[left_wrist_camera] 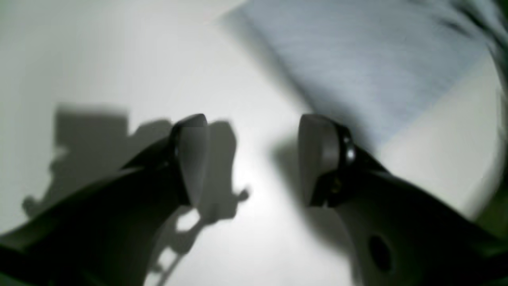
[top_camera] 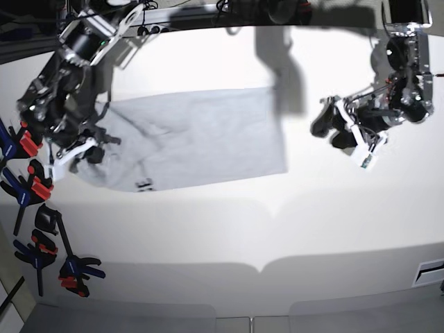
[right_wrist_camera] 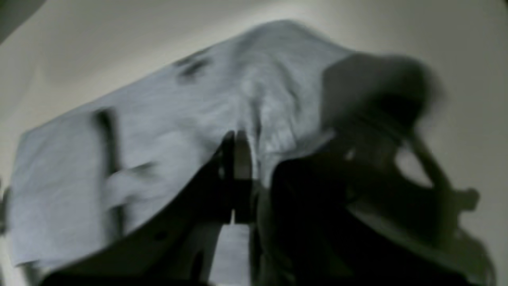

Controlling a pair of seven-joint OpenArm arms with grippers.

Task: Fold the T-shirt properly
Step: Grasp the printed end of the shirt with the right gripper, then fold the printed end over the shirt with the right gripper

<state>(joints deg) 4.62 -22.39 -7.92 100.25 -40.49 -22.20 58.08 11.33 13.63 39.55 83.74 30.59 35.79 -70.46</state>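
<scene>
The light grey T-shirt [top_camera: 201, 135] lies partly folded on the white table [top_camera: 229, 229], with a bit of black lettering showing at its front left edge [top_camera: 144, 184]. My right gripper [top_camera: 94, 149] is at the shirt's left end. In the right wrist view it [right_wrist_camera: 238, 147] is shut on a bunched fold of the shirt [right_wrist_camera: 158, 119], which rises toward the jaws. My left gripper [top_camera: 329, 128] hangs open and empty to the right of the shirt, apart from it. In the left wrist view its jaws [left_wrist_camera: 254, 159] stand wide over bare table, with the shirt [left_wrist_camera: 357, 59] beyond them.
Several blue, red and black spring clamps [top_camera: 35, 187] lie along the table's left edge, more near the front left [top_camera: 76, 267]. Cables and mounts run along the back edge [top_camera: 208, 14]. The arms cast dark shadows on the table [top_camera: 281, 62].
</scene>
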